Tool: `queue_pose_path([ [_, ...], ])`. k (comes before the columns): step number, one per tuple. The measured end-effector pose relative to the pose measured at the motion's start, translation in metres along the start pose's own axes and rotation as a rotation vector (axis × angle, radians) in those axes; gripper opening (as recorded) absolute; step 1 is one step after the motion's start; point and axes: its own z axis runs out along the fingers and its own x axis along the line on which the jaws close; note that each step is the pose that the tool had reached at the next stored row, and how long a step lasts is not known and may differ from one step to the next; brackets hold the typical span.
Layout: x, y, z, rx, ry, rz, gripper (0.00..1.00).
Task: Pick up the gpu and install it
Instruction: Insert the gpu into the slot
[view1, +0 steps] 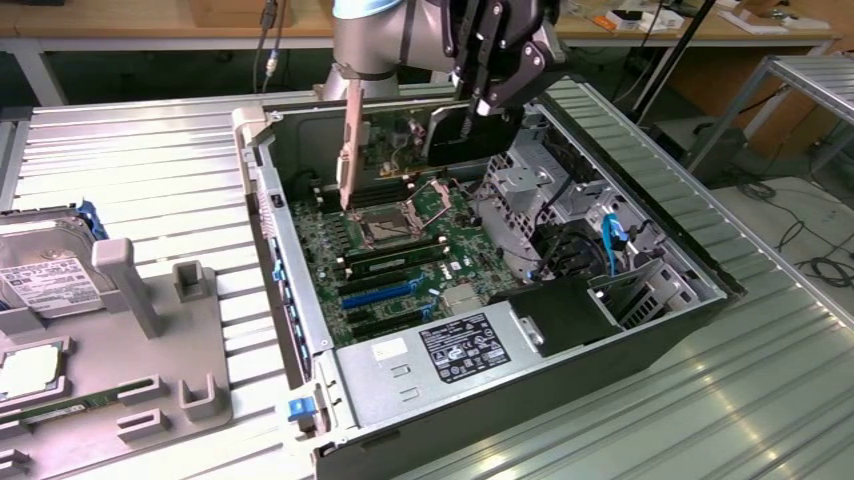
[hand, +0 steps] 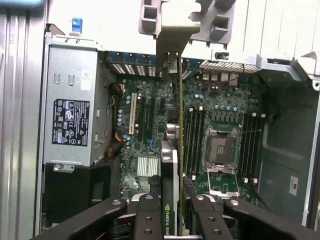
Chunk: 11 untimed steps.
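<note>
Claw (view1: 489, 100) holds gpu (view1: 447, 135) over open case (view1: 641, 345) on ribbed table (view1: 174, 170)

the gpu (hand: 169, 190) has white letters on its black edge. they run sideways and read "nvidia qua", and then the word is cut off. the silver power box (hand: 70, 100) has a black label (hand: 70, 122) with white print and little round signs, but the words are too small to read. the hard drive (view1: 54, 235) has a white label (view1: 40, 280), and its print is too small to read too.
</note>
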Motion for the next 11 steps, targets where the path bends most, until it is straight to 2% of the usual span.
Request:
queue_pose_path([
  [6, 0.0, 0.0002, 0.0077, 0.001, -0.001, 0.059, 0.27],
  [11, 0.0, 0.0031, 0.0173, 0.0041, -0.0011, 0.064, 0.27],
])
